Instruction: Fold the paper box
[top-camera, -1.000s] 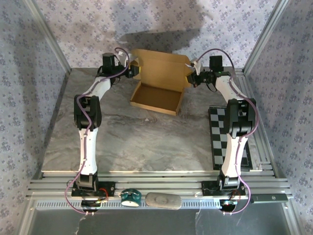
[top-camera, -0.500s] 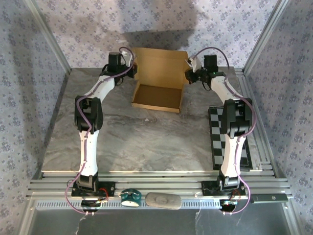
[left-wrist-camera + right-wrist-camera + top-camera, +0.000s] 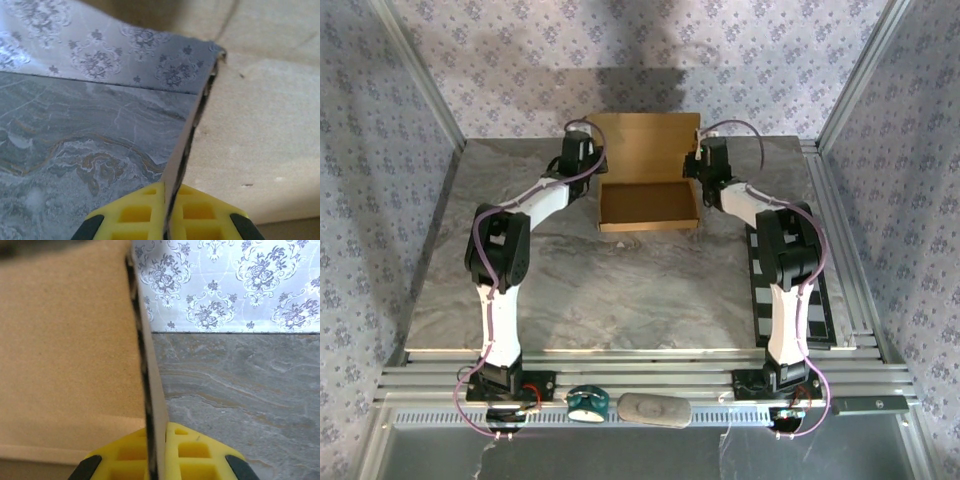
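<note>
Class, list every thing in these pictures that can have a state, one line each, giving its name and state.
paper box, tray formed, lid standing open at the back
left pincer, shut on the paper box's left edge
right pincer, shut on the paper box's right edge
checkered board, lying flat on the table

Soft, even light left a broad shadow on the wall (image 3: 630, 85) at top centre, and the close paper box (image 3: 260, 125) looked blurred.
</note>
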